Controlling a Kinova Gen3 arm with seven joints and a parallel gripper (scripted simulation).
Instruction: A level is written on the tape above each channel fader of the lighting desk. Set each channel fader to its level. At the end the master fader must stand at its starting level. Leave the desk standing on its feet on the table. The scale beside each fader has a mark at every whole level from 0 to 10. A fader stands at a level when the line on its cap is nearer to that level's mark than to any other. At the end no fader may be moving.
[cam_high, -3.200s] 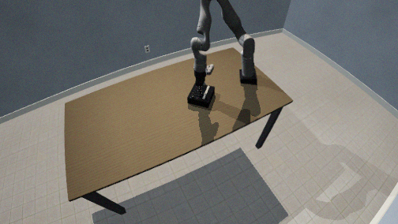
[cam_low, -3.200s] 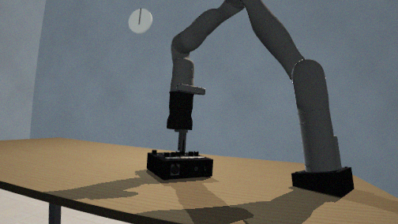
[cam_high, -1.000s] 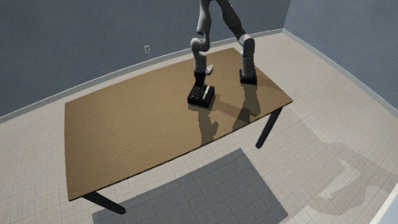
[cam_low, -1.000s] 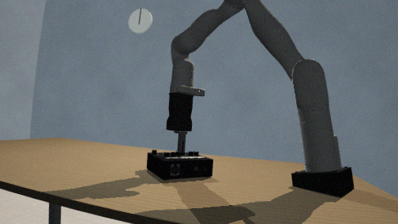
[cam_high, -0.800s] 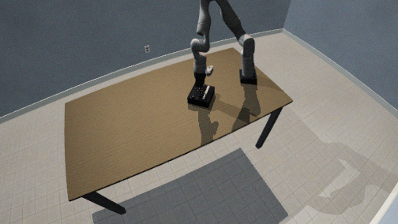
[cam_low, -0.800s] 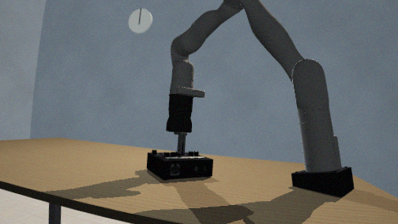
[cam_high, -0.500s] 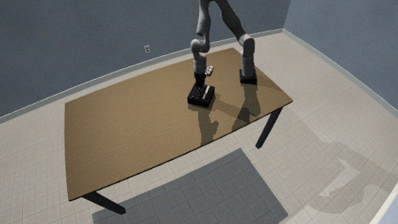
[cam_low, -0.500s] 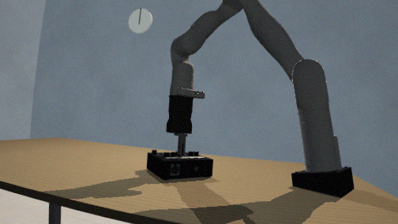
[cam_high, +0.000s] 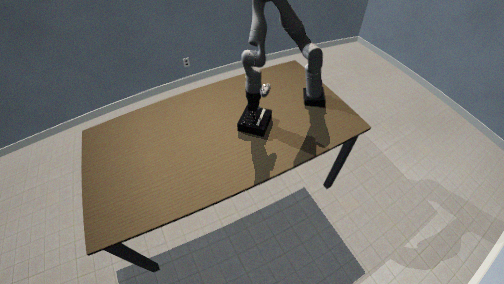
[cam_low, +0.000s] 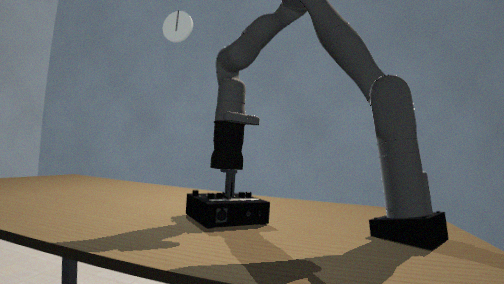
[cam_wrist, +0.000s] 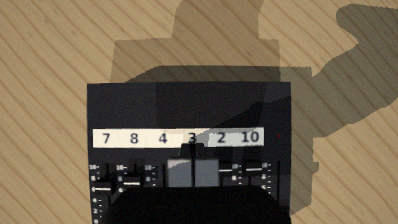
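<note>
Gripper (cam_high: 253, 110) (cam_low: 229, 194) (cam_wrist: 192, 157) fingers are pressed together, pointing down among the faders of the desk (cam_high: 251, 131) (cam_low: 240, 215) (cam_wrist: 190, 105) — whether the tips touch a cap is hidden. The desk sits flat on the table (cam_high: 165, 165) (cam_low: 125, 212) (cam_wrist: 40, 100), left of the arm's base (cam_high: 314, 103) (cam_low: 407, 237). Its tape (cam_wrist: 148, 143) reads 7, 8, 4, 3, 2, 10 — the cap (cam_wrist: 253, 169) under 10 stands near its scale's top.
</note>
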